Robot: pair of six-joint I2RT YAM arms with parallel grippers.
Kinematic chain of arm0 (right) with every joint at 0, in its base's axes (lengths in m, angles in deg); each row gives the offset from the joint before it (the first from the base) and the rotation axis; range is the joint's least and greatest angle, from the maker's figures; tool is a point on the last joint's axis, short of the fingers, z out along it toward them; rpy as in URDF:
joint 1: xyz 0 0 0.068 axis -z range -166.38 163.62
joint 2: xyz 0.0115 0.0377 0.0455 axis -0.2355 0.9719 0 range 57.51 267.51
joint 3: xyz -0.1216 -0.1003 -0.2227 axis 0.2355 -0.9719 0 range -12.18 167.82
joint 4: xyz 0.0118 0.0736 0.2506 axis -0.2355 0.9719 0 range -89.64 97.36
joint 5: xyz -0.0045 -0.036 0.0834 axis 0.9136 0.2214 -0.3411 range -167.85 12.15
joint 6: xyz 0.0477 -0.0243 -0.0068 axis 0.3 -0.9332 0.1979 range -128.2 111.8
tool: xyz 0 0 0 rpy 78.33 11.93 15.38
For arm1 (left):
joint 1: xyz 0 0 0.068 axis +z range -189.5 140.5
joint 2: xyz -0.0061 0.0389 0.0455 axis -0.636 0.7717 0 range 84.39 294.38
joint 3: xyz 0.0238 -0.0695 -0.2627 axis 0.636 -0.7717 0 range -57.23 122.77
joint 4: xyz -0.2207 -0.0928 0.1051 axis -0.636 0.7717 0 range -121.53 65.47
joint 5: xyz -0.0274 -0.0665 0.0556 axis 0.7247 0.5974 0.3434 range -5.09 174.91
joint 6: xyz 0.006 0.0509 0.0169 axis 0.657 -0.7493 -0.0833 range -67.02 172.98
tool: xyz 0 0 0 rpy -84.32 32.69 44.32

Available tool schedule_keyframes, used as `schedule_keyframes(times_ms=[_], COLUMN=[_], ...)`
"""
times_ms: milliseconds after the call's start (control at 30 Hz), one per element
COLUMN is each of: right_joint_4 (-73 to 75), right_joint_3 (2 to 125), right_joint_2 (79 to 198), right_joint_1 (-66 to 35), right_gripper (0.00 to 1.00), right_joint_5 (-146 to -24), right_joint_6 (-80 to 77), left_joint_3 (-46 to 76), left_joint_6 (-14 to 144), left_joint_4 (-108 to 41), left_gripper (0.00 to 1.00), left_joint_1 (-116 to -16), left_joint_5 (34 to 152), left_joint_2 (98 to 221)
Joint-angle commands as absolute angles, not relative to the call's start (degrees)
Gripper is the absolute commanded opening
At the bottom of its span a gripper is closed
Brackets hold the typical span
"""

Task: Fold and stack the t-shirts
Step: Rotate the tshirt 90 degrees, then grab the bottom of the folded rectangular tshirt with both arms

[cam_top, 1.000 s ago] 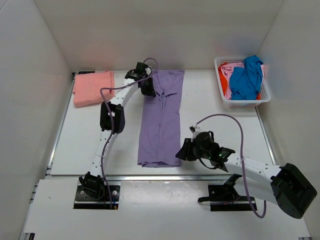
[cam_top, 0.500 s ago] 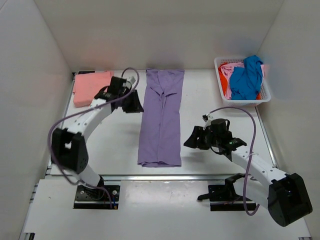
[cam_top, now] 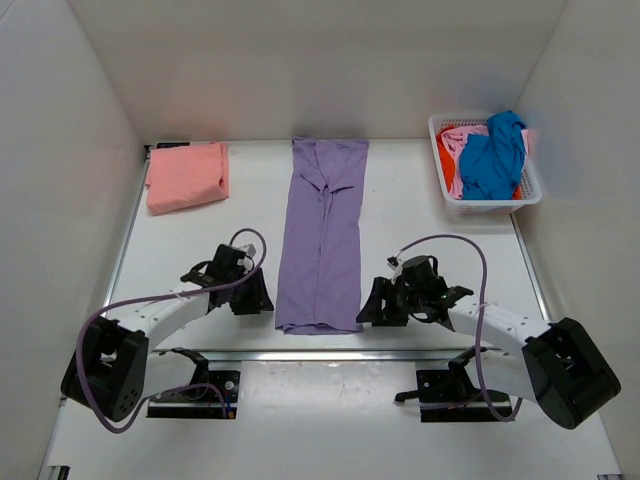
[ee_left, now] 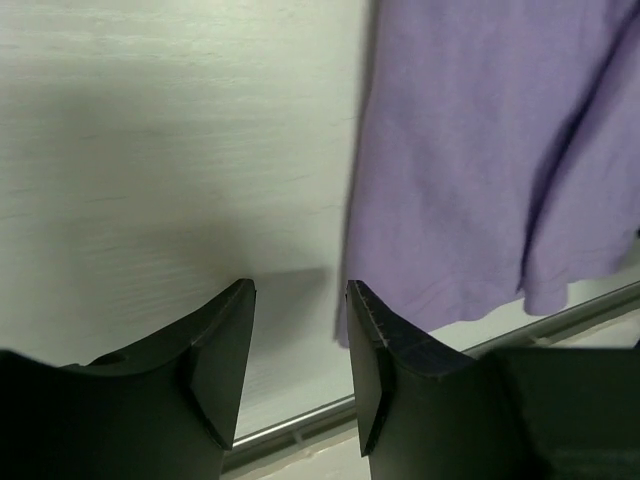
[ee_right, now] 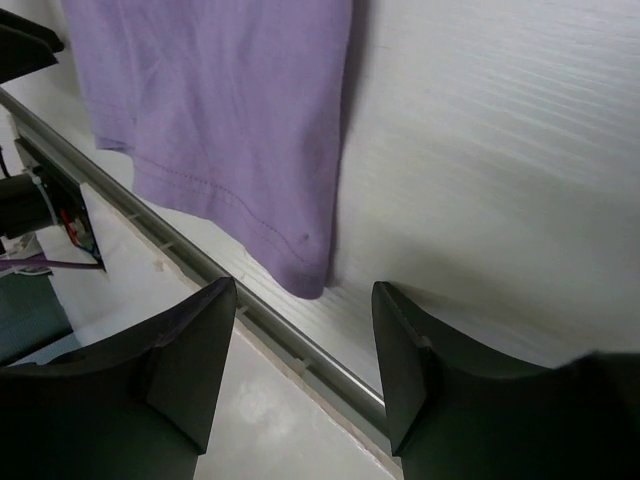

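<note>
A lavender-purple t-shirt [cam_top: 322,235] lies in a long narrow strip down the middle of the table. My left gripper [cam_top: 258,297] stands open just left of its near left corner, nothing between the fingers; the wrist view shows the gripper [ee_left: 300,290] beside the hem [ee_left: 480,150]. At the near right corner my right gripper [cam_top: 372,305] is open and empty too, and its wrist view has the gripper [ee_right: 304,288] close under the shirt corner [ee_right: 230,100]. A folded salmon-pink t-shirt [cam_top: 186,176] rests at the back left.
A white lattice basket [cam_top: 490,205] at the back right holds a blue t-shirt [cam_top: 495,155] over orange-red and pink cloth. A metal rail [cam_top: 320,355] runs along the near table edge, just below both grippers. White walls close in the table.
The left arm swung from the shirt's far end back to its near left corner and its jaws opened. The right gripper opened and stayed by the near right corner.
</note>
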State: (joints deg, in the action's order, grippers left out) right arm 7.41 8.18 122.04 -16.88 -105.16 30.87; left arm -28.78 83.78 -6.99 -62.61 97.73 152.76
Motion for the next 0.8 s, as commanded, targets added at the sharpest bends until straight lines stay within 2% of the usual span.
schedule_keyframes(times_ms=[0, 233, 433, 467, 500, 533, 567, 600, 667, 767], right_joint_4=[4.9, 2.0, 1.3, 0.9, 0.8, 0.7, 0.9, 0.7, 1.3, 5.6], right_joint_3=[7.4, 6.9, 7.9, 7.8, 7.6, 7.4, 7.7, 7.7, 7.7, 7.4], right_joint_2=[124.4, 127.0, 131.0, 131.2, 131.6, 132.0, 132.5, 132.9, 133.0, 130.4], right_joint_1=[-18.1, -21.1, -23.3, -23.2, -23.5, -23.7, -23.8, -24.4, -24.3, -26.2], right_gripper=[0.55, 0.54, 0.44, 0.42, 0.36, 0.28, 0.08, 0.0, 0.0, 0.0], right_joint_5=[-103.8, -103.2, -103.7, -103.8, -104.0, -104.2, -104.3, -104.6, -104.8, -105.4], right_joint_6=[32.5, 35.7, 36.1, 37.0, 36.4, 36.5, 36.6, 36.4, 35.7, 35.9], left_joint_3=[-30.6, -28.7, -30.2, -31.2, -32.4, -32.3, -32.6, -32.3, -31.7, -31.6], left_joint_6=[87.5, 90.9, 93.8, 94.8, 95.0, 95.2, 94.8, 94.6, 93.7, 92.9], left_joint_4=[-13.3, -15.3, -15.4, -15.4, -16.5, -16.6, -16.0, -15.9, -13.2, -9.5], left_gripper=[0.53, 0.52, 0.51, 0.46, 0.35, 0.29, 0.15, 0.06, 0.0, 0.0], left_joint_1=[-64.5, -70.1, -73.8, -74.4, -74.4, -74.5, -74.3, -74.4, -75.5, -77.5], left_joint_5=[97.5, 97.3, 97.3, 97.1, 97.4, 97.7, 98.4, 99.1, 99.1, 99.1], left_joint_2=[152.3, 156.1, 155.3, 154.8, 154.7, 154.7, 155.0, 155.4, 155.6, 153.7])
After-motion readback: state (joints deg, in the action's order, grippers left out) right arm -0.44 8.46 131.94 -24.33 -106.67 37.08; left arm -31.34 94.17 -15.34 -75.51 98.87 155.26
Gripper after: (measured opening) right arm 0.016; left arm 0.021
